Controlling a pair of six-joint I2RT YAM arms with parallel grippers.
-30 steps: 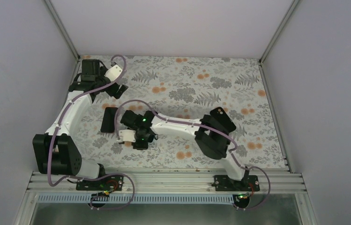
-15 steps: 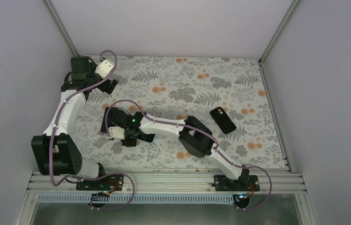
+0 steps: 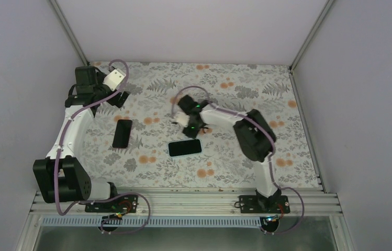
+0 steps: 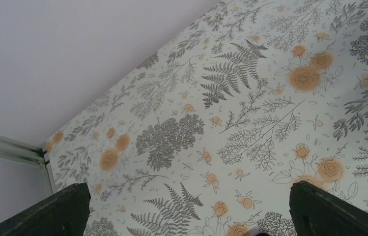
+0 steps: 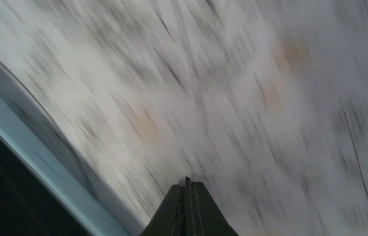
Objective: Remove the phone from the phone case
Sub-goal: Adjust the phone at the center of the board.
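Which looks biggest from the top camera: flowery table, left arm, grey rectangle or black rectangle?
1. Table
2. Left arm
3. Grey rectangle and black rectangle: they look about alike, so I won't rank them.

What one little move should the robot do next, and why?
Probably draw the right gripper back toward its base. It is shut on nothing, the left gripper hangs open far off, and the black slab and the one with a pale blue rim lie apart, held by neither, and the phone still looks to be in its case.
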